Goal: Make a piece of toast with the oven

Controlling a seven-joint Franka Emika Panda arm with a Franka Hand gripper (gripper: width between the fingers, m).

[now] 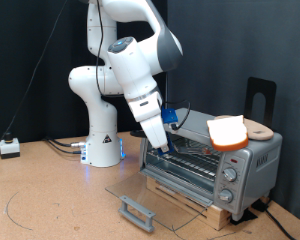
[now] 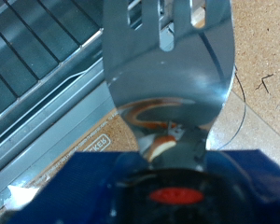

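Note:
The oven [image 1: 235, 170] stands at the exterior view's right with its glass door [image 1: 160, 195] folded down flat and its bar handle [image 1: 138, 212] towards the front. The piece of toast [image 1: 227, 132] lies on top of the oven, beside a round wooden board [image 1: 258, 129]. My gripper [image 1: 160, 142] hangs at the left end of the oven's open mouth, above the door. The wrist view shows a slotted metal spatula [image 2: 168, 65] coming out of the hand, over the wire rack [image 2: 37, 47]. Blue wrapping [image 2: 93, 187] hides the fingers.
The oven rests on a wooden block [image 1: 226, 212] on a brown table. A black stand [image 1: 260, 95] rises behind the oven. A white box [image 1: 8, 147] and cables lie at the exterior view's left. The robot base [image 1: 102, 145] stands behind the door.

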